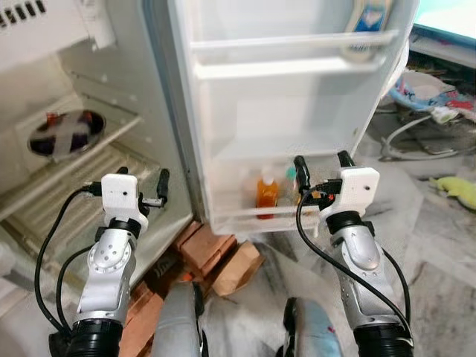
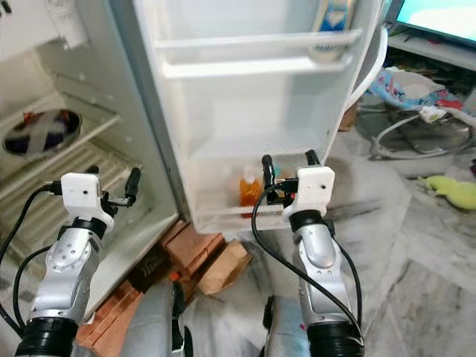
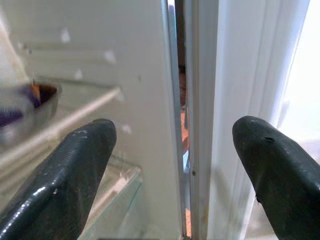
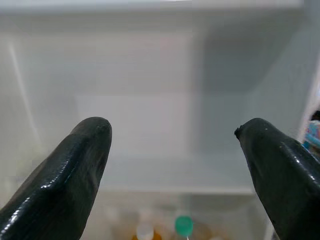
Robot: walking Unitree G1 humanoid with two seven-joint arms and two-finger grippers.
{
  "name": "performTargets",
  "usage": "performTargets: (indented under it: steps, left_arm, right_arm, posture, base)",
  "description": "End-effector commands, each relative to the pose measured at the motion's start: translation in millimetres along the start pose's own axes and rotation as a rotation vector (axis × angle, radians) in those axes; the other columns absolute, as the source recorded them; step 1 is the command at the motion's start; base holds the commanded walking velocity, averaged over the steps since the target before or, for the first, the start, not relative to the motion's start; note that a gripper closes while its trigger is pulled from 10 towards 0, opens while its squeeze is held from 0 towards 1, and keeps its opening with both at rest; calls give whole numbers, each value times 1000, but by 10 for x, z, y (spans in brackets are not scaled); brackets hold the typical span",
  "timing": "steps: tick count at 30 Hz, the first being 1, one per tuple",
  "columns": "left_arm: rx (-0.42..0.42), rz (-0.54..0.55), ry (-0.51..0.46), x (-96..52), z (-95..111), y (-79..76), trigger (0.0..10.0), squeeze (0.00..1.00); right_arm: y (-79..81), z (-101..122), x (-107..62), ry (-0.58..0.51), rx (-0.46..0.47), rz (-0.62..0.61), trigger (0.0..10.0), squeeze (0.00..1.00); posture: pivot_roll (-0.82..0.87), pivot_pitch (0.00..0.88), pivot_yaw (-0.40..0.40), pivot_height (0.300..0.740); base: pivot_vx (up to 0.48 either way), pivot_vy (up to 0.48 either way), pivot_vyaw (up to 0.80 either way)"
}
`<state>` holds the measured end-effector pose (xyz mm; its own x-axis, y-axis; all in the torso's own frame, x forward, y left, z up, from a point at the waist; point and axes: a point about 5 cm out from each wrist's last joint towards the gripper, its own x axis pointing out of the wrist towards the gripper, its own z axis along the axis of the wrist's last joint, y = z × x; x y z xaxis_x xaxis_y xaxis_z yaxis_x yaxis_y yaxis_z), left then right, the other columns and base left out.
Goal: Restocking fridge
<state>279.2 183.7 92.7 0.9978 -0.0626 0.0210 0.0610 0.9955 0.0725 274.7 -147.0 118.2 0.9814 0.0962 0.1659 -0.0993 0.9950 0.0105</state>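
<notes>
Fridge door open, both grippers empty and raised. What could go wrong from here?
The right gripper hovers open close above the orange bottle in the bottom door shelf; lowering carelessly could tip it or its neighbours. The left gripper, also open, sits near the fridge body's edge by the door hinge and could strike it. Bricks lie beside the robot's feet, a possible trip.

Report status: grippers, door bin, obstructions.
Left gripper open, empty, at fridge's hinge edge. Right gripper open, empty, above white bottom door bin. Orange-liquid bottle upright inside. Nothing in the way.
</notes>
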Motion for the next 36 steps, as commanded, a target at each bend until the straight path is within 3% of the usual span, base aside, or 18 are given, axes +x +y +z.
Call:
performTargets:
  steps: [1,6,14,17,21,36]
  left_arm:
    - [2,3,2,-28,1,13,10000,0]
    - [9,-20,17,-30,-35,-16,10000,0]
    - [-6,-23,4,79,23,-65,10000,0]
    - [-14,-20,8,59,3,-84,10000,0]
    - [-23,-30,15,1,-32,-180,10000,0]
    - [-32,-29,24,-35,-24,-193,10000,0]
  right_arm:
    - [-10,-25,-42,15,12,-24,10000,0]
    - [-61,-99,-151,54,18,-59,10000,0]
    - [-59,-31,-88,40,17,-56,10000,0]
    - [-78,-40,-103,49,17,-65,10000,0]
    - [-102,-105,-244,88,6,-65,10000,0]
    - [-80,-109,-303,124,-2,-4,10000,0]
  posture:
    - [-9,0,17,740]
    - [-24,0,7,740]
    - [-32,4,-12,740]
    - [-39,6,-13,740]
    - [-47,27,-11,740]
    - [-61,71,-16,740]
  base:
    - [0,0,0]
    - [0,0,0]
    - [0,0,0]
    - [0,0,0]
    - [0,0,0]
    - [0,-465,0]
